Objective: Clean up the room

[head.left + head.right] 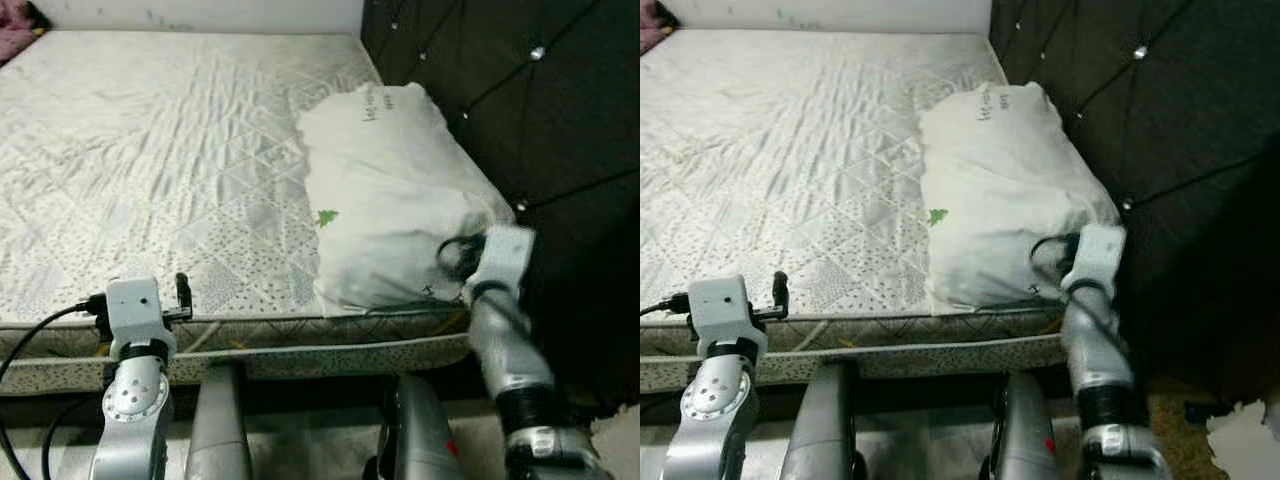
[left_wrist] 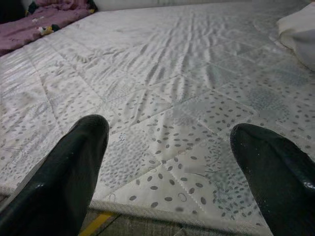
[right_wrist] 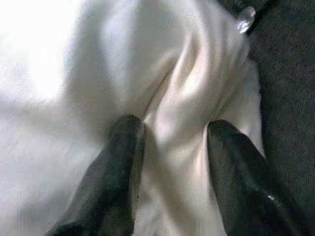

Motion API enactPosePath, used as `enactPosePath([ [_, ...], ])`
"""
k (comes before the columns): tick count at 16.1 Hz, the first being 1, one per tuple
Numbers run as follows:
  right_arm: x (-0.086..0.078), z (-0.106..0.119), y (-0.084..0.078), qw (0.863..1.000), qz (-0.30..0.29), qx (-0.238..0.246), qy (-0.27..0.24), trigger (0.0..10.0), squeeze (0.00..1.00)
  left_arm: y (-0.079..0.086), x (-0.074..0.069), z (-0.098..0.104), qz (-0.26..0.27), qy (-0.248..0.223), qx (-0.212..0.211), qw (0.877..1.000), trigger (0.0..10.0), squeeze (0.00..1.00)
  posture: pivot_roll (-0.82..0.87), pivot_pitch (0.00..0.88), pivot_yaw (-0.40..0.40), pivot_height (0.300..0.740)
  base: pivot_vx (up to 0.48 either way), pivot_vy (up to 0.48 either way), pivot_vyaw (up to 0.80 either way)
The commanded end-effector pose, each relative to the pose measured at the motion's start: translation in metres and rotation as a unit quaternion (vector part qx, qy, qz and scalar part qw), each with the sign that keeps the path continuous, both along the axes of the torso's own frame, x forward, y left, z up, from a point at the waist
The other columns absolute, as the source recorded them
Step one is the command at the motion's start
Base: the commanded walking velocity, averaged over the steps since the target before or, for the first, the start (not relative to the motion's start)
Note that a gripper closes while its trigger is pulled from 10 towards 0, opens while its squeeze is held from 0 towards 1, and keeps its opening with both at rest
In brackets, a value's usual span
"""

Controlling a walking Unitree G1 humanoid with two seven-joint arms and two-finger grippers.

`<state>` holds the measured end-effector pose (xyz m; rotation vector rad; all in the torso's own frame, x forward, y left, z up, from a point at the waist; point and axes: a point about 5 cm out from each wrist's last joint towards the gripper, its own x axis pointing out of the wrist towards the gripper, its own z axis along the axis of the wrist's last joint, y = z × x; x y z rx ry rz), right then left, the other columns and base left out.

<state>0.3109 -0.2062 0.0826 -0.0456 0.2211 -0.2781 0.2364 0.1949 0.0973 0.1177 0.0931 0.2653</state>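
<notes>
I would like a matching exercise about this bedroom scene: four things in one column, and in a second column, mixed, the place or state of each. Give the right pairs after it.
Things:
1. white pillow
2. left gripper
3. right gripper
4. purple blanket

Places or states:
A. at the far corner of the mattress
B. open, hovering over the near edge of the mattress
C. lying beside the dark tufted headboard
D. fingers around a fold of white cloth

Pairs: 1-C, 2-B, 3-D, 4-A
</notes>
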Motion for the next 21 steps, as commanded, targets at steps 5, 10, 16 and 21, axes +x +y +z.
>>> enactPosePath([
  [5, -0.023, 0.016, 0.02, 0.994, 0.09, -0.018, -0.064, 10.0, 1.0, -0.006, 0.002, 0.014, -0.018, -0.04, 0.008, 0.999, 10.0, 0.0, 0.16, 0.0, -0.037, 0.533, 0.0, 0.0, 0.0],
  [10, -0.034, 0.037, 0.066, 0.973, 0.181, 0.064, -0.13, 10.0, 1.0, -0.01, -0.011, 0.008, -0.04, -0.051, 0.039, 0.997, 10.0, 0.0, 0.14, 0.0, -0.034, 0.533, 0.0, 0.0, 0.0],
  [16, -0.03, 0.043, 0.069, 0.949, 0.283, 0.03, -0.133, 10.0, 1.0, -0.011, -0.007, -0.014, -0.057, -0.016, 0.04, 0.997, 10.0, 0.0, 0.12, 0.0, -0.045, 0.533, 0.0, 0.0, 0.0],
  [21, -0.015, 0.025, 0.071, 0.951, 0.3, 0.022, -0.066, 10.0, 0.0, 0.005, 0.017, 0.004, -0.047, -0.063, -0.011, 0.997, 10.0, 0.0, 0.12, 0.0, 0.006, 0.533, 0.0, 0.0, 0.0],
])
